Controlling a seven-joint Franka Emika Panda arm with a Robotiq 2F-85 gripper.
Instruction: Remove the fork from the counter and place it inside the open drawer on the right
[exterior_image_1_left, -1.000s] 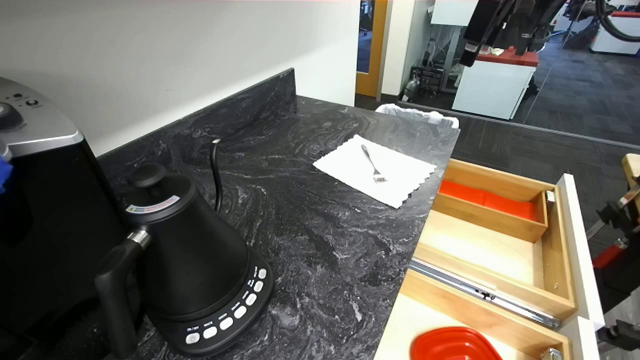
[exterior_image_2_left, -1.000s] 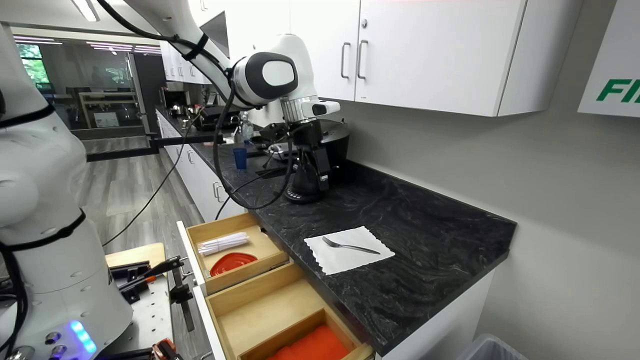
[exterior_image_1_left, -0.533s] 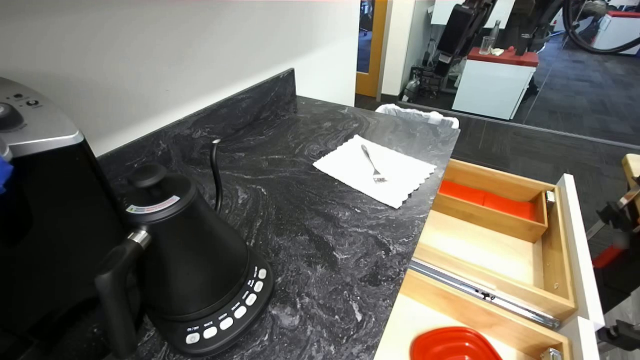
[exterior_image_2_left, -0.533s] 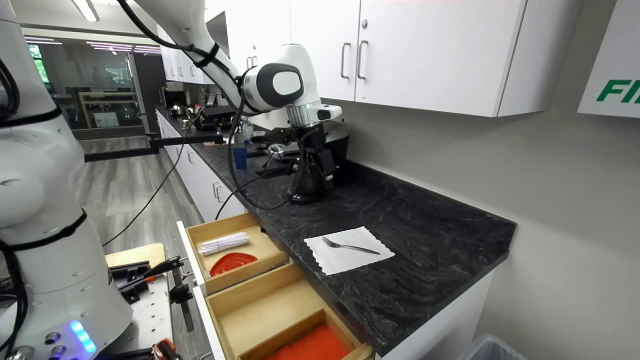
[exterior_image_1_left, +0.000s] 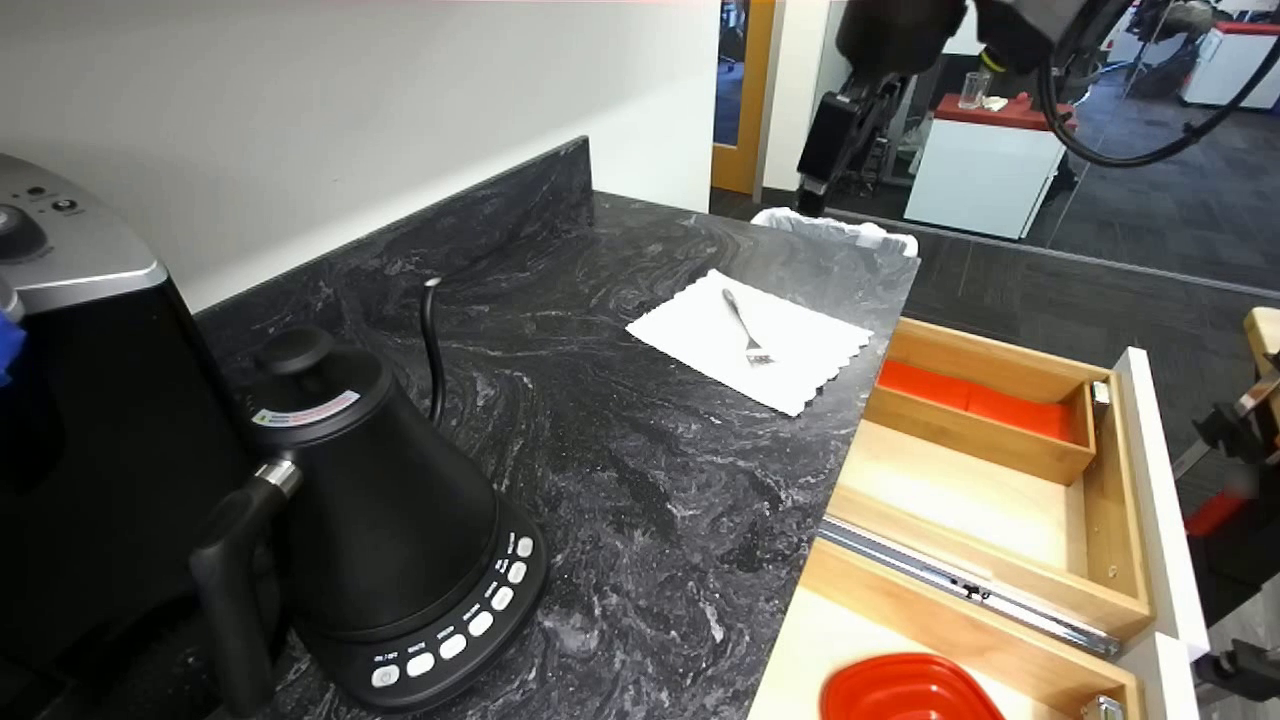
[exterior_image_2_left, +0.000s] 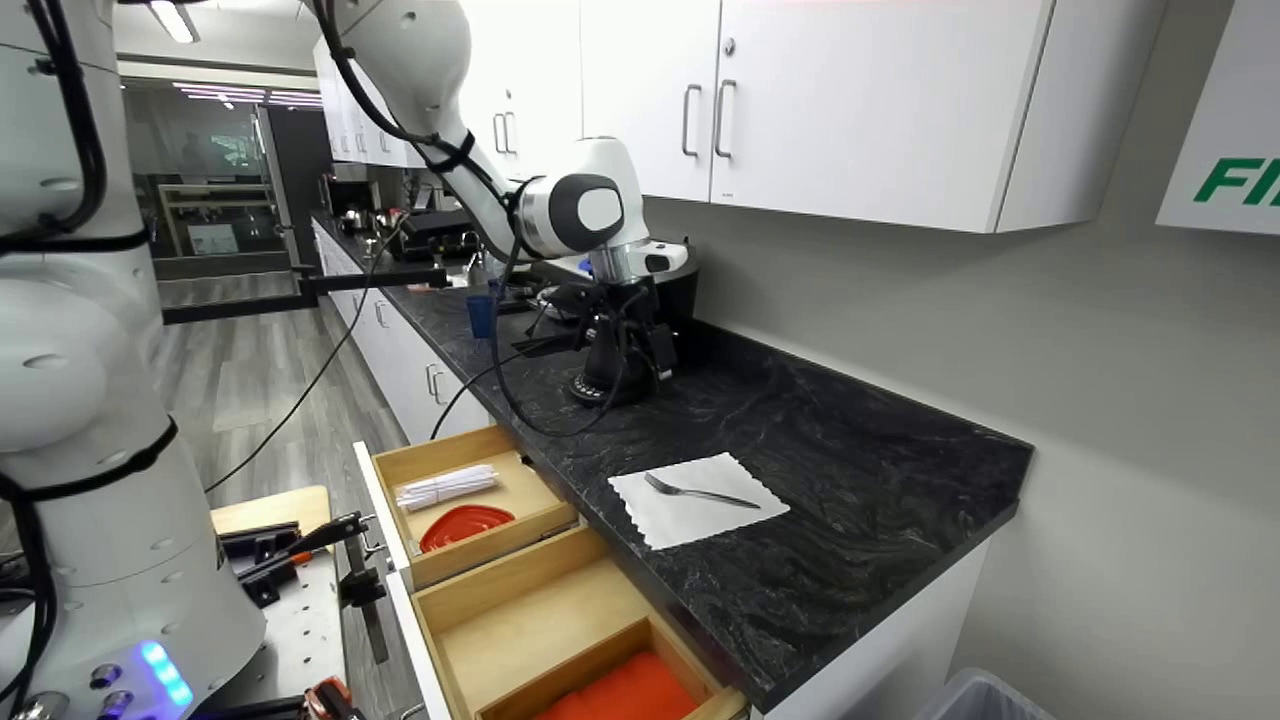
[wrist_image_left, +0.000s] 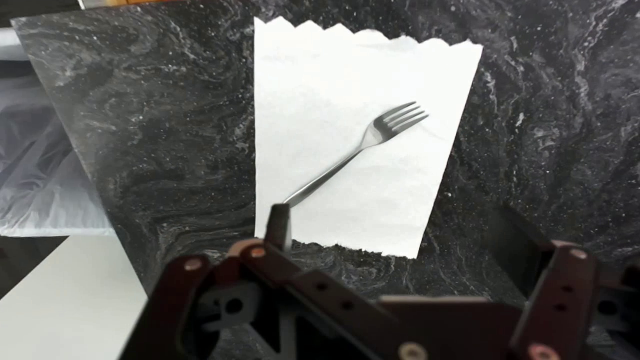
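Observation:
The silver fork (wrist_image_left: 382, 131) lies flat on a white paper napkin (wrist_image_left: 310, 100) on the dark counter (wrist_image_left: 175, 150). Both exterior views show the fork (exterior_image_1_left: 742, 325) (exterior_image_2_left: 700, 493) there as well. My gripper (wrist_image_left: 392, 207) is held above the counter with its jaws wide apart and nothing between them. In the wrist view, the tip of its left finger (wrist_image_left: 278, 222) covers the end of the fork's handle. An exterior view shows a gripper finger (exterior_image_1_left: 812, 195) raised well clear of the counter. The pulled-out drawer (exterior_image_1_left: 970, 490) has a bare wooden section and a compartment with orange-red lining (exterior_image_2_left: 630, 690).
A black kettle (exterior_image_1_left: 400, 520) stands on the counter, near a coffee machine (exterior_image_1_left: 100, 400). A neighbouring open drawer holds a red dish (exterior_image_1_left: 910, 690) and a white bundle (exterior_image_2_left: 447, 486). A lined bin (wrist_image_left: 45, 165) stands past the counter's end. Wall cabinets (exterior_image_2_left: 870, 110) hang above.
The arm has come lower: the gripper moved left and down in an exterior view, right and down when seen from the opposite side. Fork, napkin and drawers stayed put.

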